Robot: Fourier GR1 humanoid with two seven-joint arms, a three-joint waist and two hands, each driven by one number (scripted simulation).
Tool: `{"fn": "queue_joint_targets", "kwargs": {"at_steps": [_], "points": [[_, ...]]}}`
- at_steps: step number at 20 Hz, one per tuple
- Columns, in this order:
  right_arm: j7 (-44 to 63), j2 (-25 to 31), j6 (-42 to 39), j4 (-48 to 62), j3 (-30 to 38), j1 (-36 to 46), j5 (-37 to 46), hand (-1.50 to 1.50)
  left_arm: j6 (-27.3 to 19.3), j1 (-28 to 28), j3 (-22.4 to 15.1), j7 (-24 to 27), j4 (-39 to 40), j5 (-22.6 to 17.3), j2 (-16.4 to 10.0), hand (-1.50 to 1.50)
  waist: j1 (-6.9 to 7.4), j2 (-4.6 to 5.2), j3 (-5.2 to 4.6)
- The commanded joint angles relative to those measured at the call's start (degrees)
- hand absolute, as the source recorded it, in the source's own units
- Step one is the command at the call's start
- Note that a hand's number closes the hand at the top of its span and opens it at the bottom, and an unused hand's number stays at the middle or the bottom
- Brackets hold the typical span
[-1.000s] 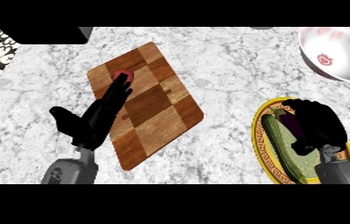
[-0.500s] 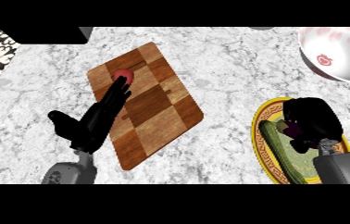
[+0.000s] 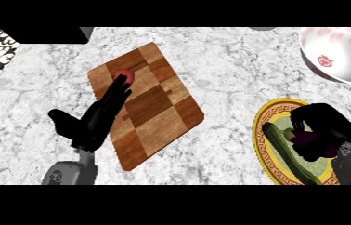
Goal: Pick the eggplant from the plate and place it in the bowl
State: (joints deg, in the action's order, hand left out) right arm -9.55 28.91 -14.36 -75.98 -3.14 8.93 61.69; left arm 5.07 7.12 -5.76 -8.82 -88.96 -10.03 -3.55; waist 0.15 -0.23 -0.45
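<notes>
Here right hand (image 3: pixel 323 125) curled round eggplant (image 3: pixel 308 143) over plate (image 3: pixel 263 122); left hand (image 3: pixel 96 119) flat.

A wooden cutting board (image 3: pixel 161 112) of light and dark checkered blocks lies skewed on the white-grey marble counter (image 3: pixel 226 66). Near the board's far-left corner sits a small round red thing (image 3: pixel 125 74). Beyond that same corner a black block (image 3: pixel 48 33) fills the view's upper left, with a black-and-white patterned piece (image 3: pixel 5 47) below it. Well to the board's right lies a long green vegetable (image 3: pixel 291 154)
</notes>
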Motion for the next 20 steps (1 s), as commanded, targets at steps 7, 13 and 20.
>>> {"fn": "queue_joint_targets", "kwargs": {"at_steps": [7, 13, 20], "points": [[-3.2, 1.3, 2.2, -4.6, 6.7, -0.8, -1.9, 1.50, -0.3, -0.6, 0.5, 1.1, 1.3, 1.1, 1.4, 0.00, -0.36, 0.22, 0.44], [-2.0, 4.0, -8.3, -26.6, 16.0, -6.1, -14.3, 1.50, -0.1, -3.7, -0.2, -0.1, -1.7, 0.9, 0.9, 0.00, -1.35, -0.25, 0.38], [5.1, 7.8, -18.0, -37.4, 29.4, -2.9, -24.1, 1.50, 3.4, -3.7, 2.1, 1.1, -1.0, -1.5, -1.1, 0.00, -0.74, 0.03, 0.38]]}}
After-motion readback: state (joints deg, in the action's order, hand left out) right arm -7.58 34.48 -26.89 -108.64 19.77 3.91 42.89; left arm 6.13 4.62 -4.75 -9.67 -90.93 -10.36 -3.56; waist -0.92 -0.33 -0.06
